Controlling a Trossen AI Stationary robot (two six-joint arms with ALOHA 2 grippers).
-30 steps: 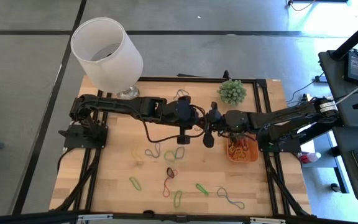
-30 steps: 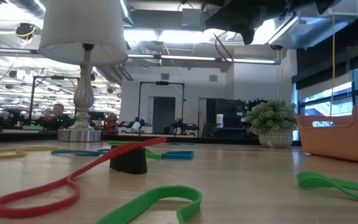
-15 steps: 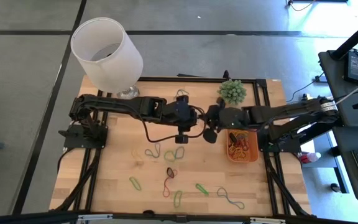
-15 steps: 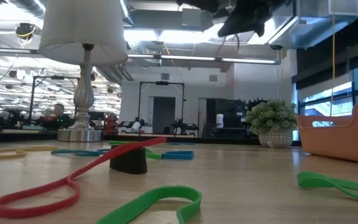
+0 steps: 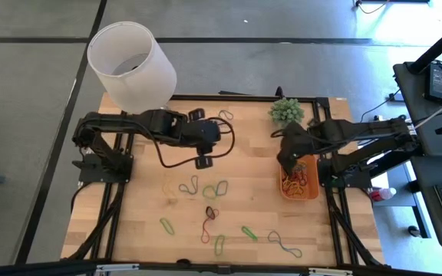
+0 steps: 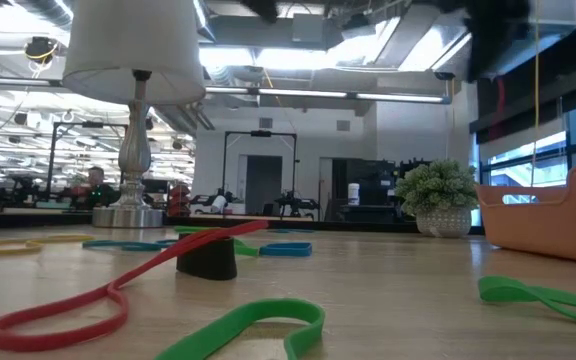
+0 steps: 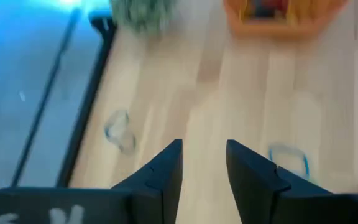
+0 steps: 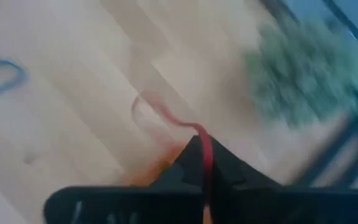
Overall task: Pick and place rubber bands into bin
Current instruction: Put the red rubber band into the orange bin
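Note:
Several rubber bands (image 5: 209,201) in green, yellow, red and blue lie flat on the wooden table; in the low view a red one (image 6: 118,290) and a green one (image 6: 258,320) lie near the camera. The orange bin (image 5: 313,192) stands at the table's right with several bands inside. My right gripper (image 5: 285,159) hovers over the bin's far left corner, pointing steeply down, shut on a red rubber band (image 8: 166,118). My left gripper (image 7: 204,165) is open with nothing between its fingers, and stays above the far middle of the table (image 5: 219,136). My right gripper pinches the red band between its two fingertips, one stretch of it (image 8: 205,158) running out of the shut tips. The fingers come from above, slanting down. The band's free loop (image 8: 143,107) curls slack beyond the tips, clear of the table.
A white-shaded lamp (image 5: 133,65) stands at the far left corner and a small potted plant (image 5: 286,113) at the far right, just behind the bin. A blue band (image 7: 288,160) lies on the wood ahead of my left gripper. Black frame rails border the table.
The two grippers, which met above the table's middle, have drawn apart. My left gripper has pulled back toward the table's left edge. My right gripper has pulled back toward the right edge and tipped downward, carrying the red band over the bin's corner.

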